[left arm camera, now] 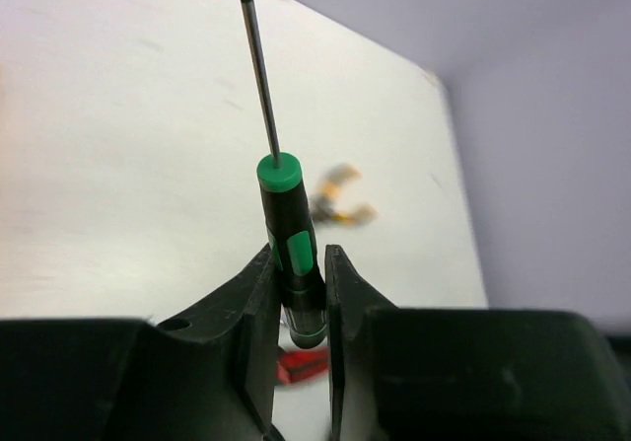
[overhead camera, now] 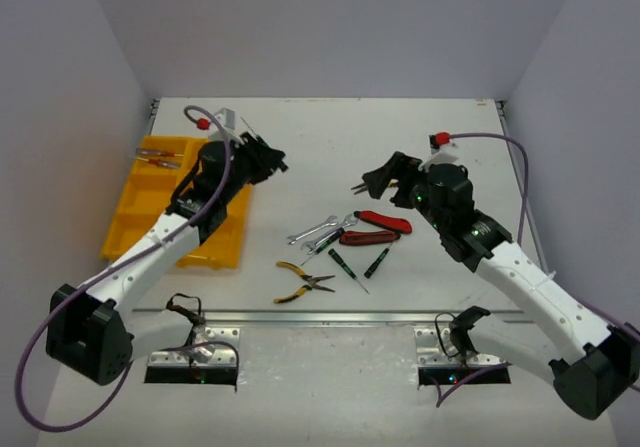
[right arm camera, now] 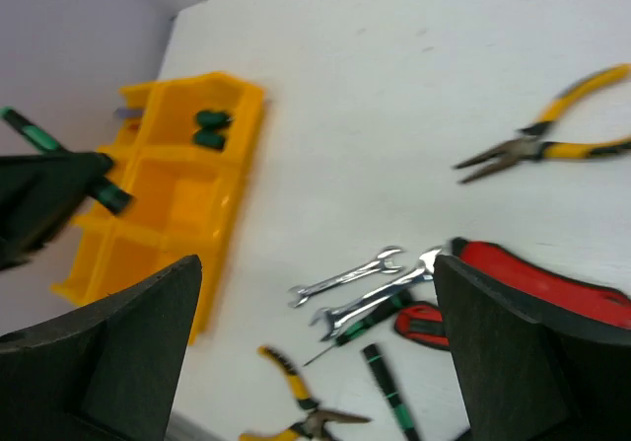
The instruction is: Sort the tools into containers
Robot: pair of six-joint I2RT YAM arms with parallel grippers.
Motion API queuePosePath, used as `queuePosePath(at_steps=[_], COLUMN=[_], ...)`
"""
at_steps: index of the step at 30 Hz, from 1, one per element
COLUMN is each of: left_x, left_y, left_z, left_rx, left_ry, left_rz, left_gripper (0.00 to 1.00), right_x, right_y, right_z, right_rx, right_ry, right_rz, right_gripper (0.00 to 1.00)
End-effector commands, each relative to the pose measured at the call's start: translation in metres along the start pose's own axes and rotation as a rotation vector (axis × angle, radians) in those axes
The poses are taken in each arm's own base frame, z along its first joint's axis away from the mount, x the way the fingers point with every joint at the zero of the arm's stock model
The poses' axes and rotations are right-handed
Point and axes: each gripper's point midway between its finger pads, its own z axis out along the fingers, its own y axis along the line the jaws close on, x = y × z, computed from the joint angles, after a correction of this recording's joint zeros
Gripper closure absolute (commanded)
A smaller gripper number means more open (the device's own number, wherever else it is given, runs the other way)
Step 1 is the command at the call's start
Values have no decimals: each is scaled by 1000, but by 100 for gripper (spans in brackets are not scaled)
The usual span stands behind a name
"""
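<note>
Black fingers (left arm camera: 258,293) of the left gripper (left arm camera: 300,258) fill the bottom of the left wrist view, closed tight on the lower handle of a green-and-black screwdriver (left arm camera: 286,219). Its thin shaft points straight ahead, away from the wrist. Gripping near the butt end leaves most of the tool sticking out in front, which looks suited to laying it lengthwise into a compartment. From above, the left arm rises from its base and stretches forward over the right side of the yellow organiser tray (overhead camera: 128,229), with the wrist turned toward the middle of the tabletop (overhead camera: 330,137). The screwdriver is therefore in the air, beside the tray's far right corner. The tray already holds two slim reddish-handled tools (overhead camera: 158,157) in a far compartment. The right wrist view shows dark green-handled pieces (right arm camera: 209,127) in another compartment, likely where this screwdriver belongs. The right gripper (overhead camera: 368,181) has its jaws spread wide and holds nothing. Its arm is bent at the elbow, and the wrist is angled down and leftward above the unsorted heap, seemingly ready for the next pick. On the tabletop lie red utility knives, silver open-end wrenches (overhead camera: 312,231), three more green-and-black screwdrivers (overhead camera: 347,264) and yellow-handled pliers (overhead camera: 300,282). They lie close together but well apart from the tray.
</note>
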Motion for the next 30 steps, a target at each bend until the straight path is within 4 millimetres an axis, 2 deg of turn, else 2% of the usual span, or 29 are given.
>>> queuePosePath(at_steps=[1, 4, 6, 10, 12, 16, 19, 22, 25, 26, 28, 30], left_x=[-57, -83, -103, -110, -109, -106, -99, -90, -90, -88, -97, -112], left_y=[170, 230, 288, 331, 342, 357, 362, 365, 360, 357, 346, 324], left_z=[-28, -55, -89, -110, -119, -126, -119, -110, -106, -105, -102, -102], left_rx=[-710, -971, -1163, -1317, -1396, -1451, -1437, -1400, -1359, -1337, -1277, -1196], left_ry=[-142, -215, -261, -243, -226, -210, -176, -143, -138, -133, -162, -200], left_rz=[-90, -140, -239, -247, -243, -238, -250, -265, -267, -270, -267, -260], left_gripper=[100, 100, 100, 100, 100, 100, 97, 82, 51, 44, 22, 13], right_x=[1, 20, 35, 43, 42, 41, 41, 42, 45, 46, 51, 57], right_y=[-40, -41, -37, -25, -23, -22, -21, -21, -23, -23, -26, -29], right_z=[-23, -27, -28, -32, -34, -36, -37, -36, -33, -32, -27, -19], right_rx=[123, 81, 34, -36, -48, -59, -65, -68, -60, -58, -48, -33], right_ry=[-41, 17, 75, 123, 124, 125, 123, 128, 143, 147, 172, 197], right_rz=[-3, -23, -38, -47, -57, -82, -84, -89, -94, -96, -104, -115], right_gripper=[1, 1, 1, 1, 1, 1, 1, 1, 1, 1, 1, 1])
